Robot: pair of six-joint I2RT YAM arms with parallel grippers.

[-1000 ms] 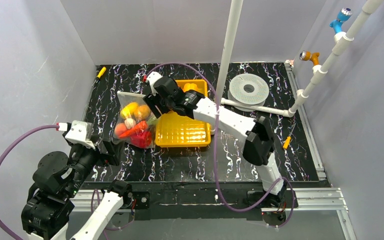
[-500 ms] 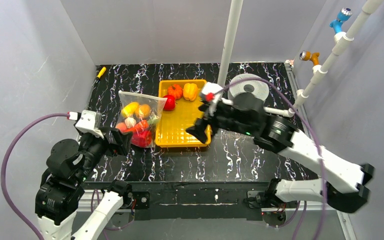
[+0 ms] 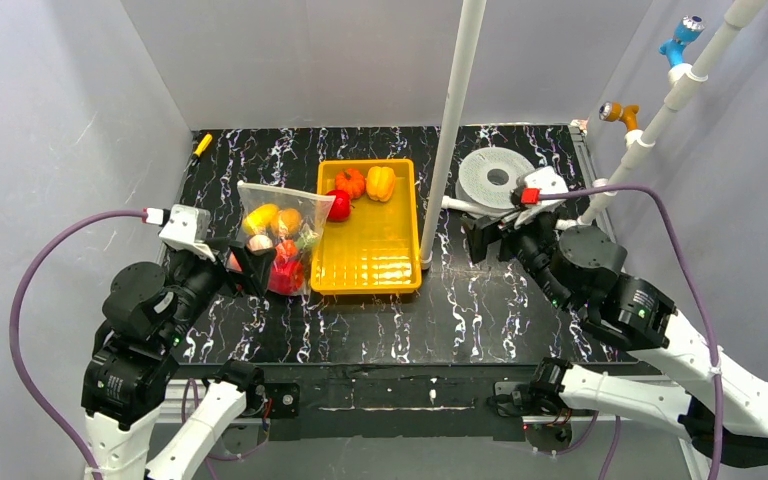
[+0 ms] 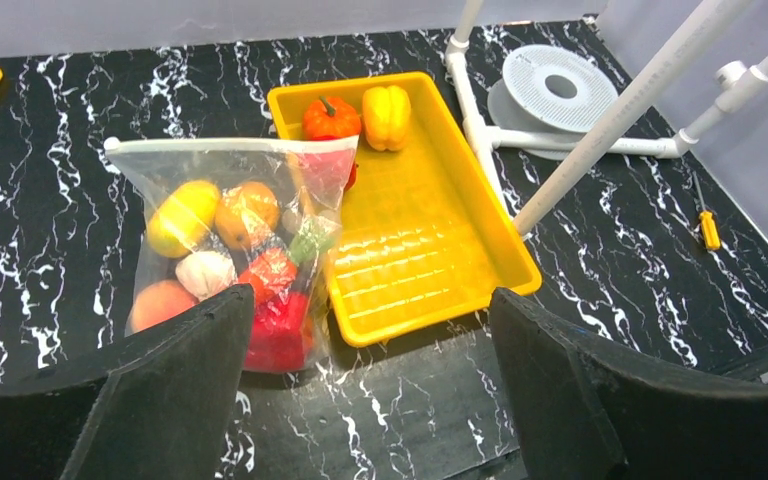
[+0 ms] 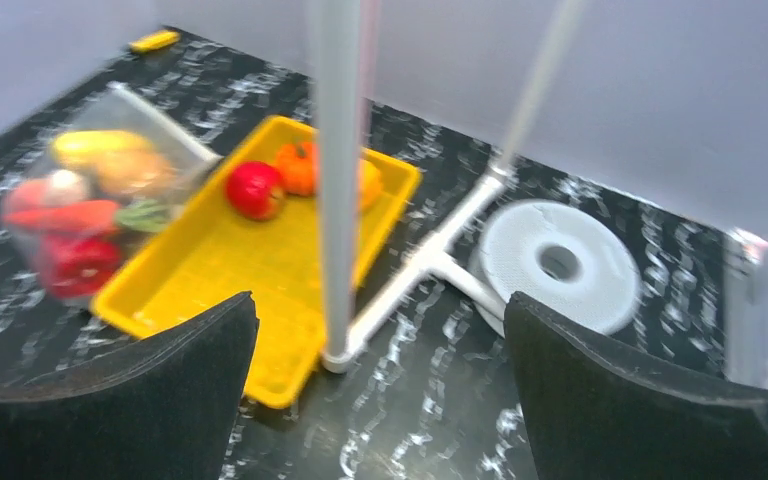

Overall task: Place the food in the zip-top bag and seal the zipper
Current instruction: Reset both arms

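- Left gripper (image 4: 365,390) hangs released and empty at the near edge of the zip-top bag (image 4: 230,240). The right gripper (image 5: 380,390) is open too, holding nothing, right of the white pole (image 4: 620,110).
- The bag lies flat against the left side of the yellow tray (image 4: 410,250), already part filled, with its zipper (image 4: 230,146) along the far edge.
- A pumpkin (image 4: 330,118), a yellow pepper (image 4: 387,115) and a red fruit (image 5: 254,188) wait at the tray's far end. They look light, hard and slippery, so pinch each across its middle.
- The bag looks limp, so lift it by the mouth edge.
- The bench (image 4: 600,250) is smooth, so expect the bag to slide, and keep off the pole.
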